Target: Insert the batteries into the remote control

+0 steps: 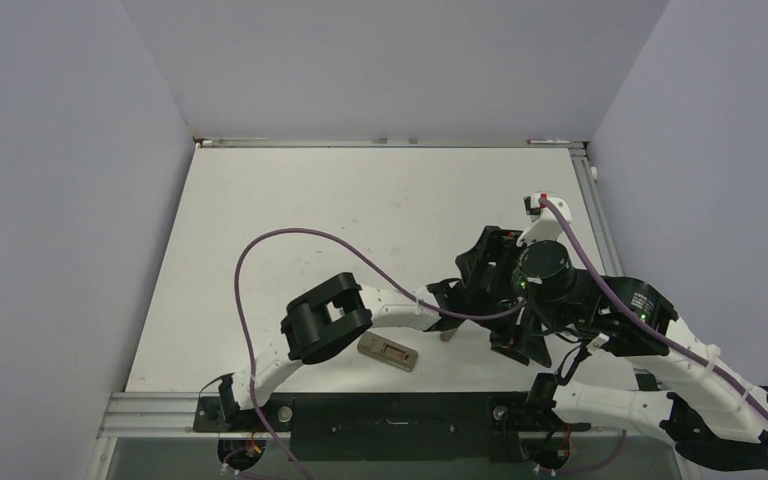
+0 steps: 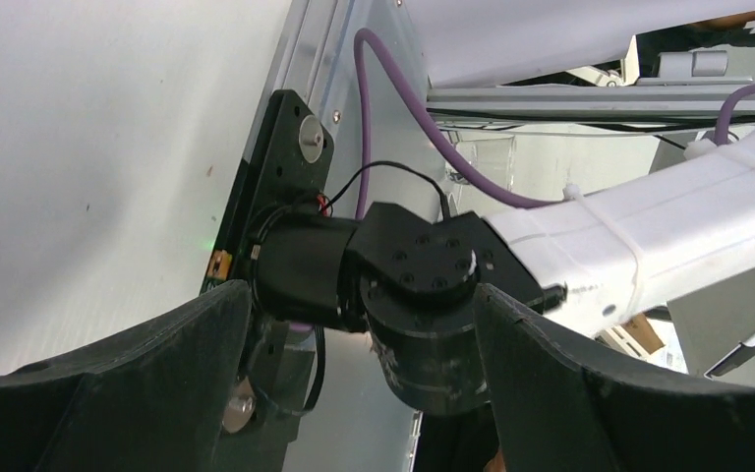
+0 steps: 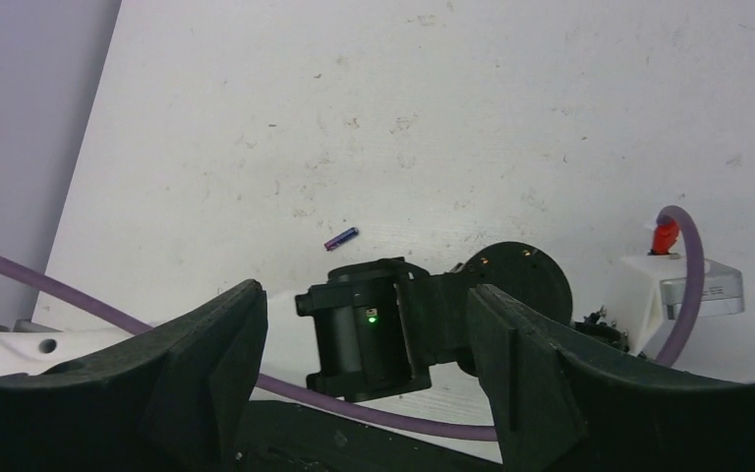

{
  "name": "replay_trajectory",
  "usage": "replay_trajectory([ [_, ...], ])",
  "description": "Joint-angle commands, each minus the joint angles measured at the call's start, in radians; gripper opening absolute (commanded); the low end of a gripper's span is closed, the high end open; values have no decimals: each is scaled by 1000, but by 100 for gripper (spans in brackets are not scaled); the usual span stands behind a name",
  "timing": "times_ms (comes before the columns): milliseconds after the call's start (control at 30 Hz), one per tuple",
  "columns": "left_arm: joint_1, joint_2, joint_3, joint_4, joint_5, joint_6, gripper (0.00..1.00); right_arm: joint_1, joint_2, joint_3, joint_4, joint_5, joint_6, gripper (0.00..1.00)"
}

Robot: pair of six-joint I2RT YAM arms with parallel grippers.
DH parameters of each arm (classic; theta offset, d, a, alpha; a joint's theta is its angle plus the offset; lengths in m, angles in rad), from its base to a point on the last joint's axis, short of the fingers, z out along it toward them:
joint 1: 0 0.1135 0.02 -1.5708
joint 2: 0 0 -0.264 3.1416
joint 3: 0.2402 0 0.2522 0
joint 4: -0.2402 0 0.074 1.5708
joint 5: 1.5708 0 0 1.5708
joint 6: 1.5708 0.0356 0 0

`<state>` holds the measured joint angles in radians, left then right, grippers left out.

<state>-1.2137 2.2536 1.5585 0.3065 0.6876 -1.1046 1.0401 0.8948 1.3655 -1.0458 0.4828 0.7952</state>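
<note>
— Purple battery (image 3: 341, 238) lies loose on the counter (image 3: 452, 98); remote (image 1: 390, 352) sits near the front edge. Which step?
— Pickup, I'd judge. Your left hand (image 2: 359, 290) and right hand (image 3: 364, 290) gape empty; lower one over it.

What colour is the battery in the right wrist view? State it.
Purple-blue; the battery shows best in the right wrist view.
</note>
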Motion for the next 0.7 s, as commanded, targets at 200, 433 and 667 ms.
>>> replay_trajectory([
  [200, -47, 163, 252, -89, 44, 23, 80, -6, -6, -34, 62, -44, -16, 73],
  [433, -57, 249, 343, -171, 46, 44, 80, -6, 6, -40, 62, -63, -18, 73],
  [667, -76, 298, 379, -217, 72, 49, 80, -6, 12, -51, 65, -71, -16, 73],
])
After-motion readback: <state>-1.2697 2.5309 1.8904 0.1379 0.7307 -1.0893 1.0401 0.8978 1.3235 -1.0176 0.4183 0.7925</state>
